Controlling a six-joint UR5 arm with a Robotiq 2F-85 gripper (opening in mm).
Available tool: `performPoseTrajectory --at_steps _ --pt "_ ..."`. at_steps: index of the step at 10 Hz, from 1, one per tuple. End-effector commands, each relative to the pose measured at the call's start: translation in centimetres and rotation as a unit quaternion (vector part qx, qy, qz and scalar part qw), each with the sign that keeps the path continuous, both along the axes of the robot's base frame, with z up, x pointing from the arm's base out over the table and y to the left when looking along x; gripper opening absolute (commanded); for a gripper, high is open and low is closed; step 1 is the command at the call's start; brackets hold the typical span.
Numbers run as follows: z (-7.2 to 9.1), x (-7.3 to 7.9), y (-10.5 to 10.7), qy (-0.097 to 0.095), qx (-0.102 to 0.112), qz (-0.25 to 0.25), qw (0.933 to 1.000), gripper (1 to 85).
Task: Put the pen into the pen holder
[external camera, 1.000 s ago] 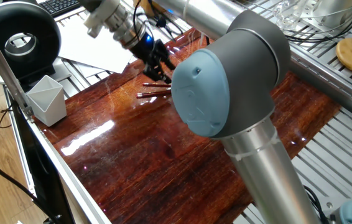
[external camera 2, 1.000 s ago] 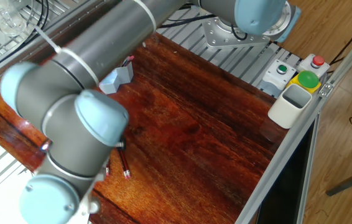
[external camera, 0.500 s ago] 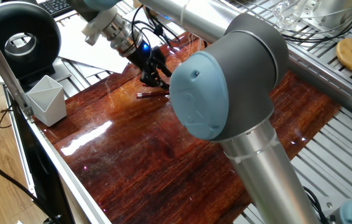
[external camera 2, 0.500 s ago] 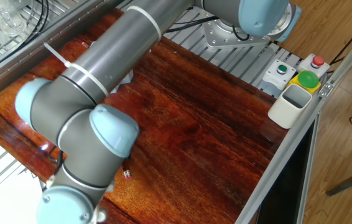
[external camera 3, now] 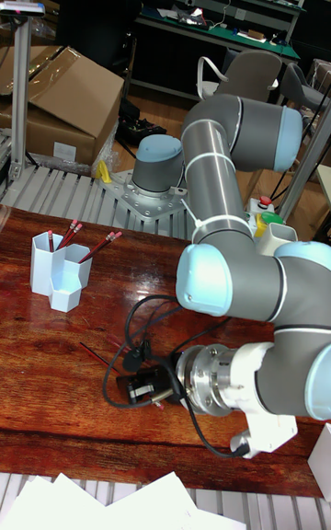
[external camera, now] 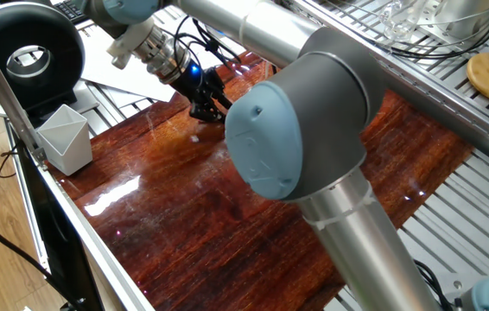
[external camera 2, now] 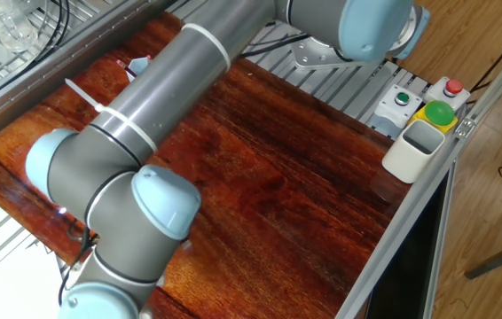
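Still, we are early: gripper [external camera 3: 138, 389] low over a pen [external camera 3: 95, 354], grasp unclear; holder [external camera 3: 53, 282] well apart.

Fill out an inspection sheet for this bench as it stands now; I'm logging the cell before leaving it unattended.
Surface: glossy dark wooden tabletop, glare streaks near its edge.
Job's things: light blue pen holder upright, several red pens already in it; one loose pen lies on the wood beside the gripper.
Clutter: pale angular cup at the table edge.
Grippers: gripper low over the wood; jaws hidden.
Cables: black cable looping around the wrist.
Surroundings: button box, cardboard box, white papers.
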State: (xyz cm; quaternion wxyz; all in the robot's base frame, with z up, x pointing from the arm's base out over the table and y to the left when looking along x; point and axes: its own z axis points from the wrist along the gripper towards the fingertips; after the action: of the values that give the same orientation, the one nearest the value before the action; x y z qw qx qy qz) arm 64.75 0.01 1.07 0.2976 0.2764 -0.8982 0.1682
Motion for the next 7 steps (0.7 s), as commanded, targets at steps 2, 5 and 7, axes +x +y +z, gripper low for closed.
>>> performPoseTrajectory --at_steps 2,5,7 --pt "-0.08 0.63 0.17 0.002 0.002 0.001 1.0 41.0" --pt "-0.41 0.51 0.63 0.001 0.011 -0.002 0.9999 41.0" --pt "-0.64 0.04 1.1 0.002 0.012 -0.008 0.9999 40.7"
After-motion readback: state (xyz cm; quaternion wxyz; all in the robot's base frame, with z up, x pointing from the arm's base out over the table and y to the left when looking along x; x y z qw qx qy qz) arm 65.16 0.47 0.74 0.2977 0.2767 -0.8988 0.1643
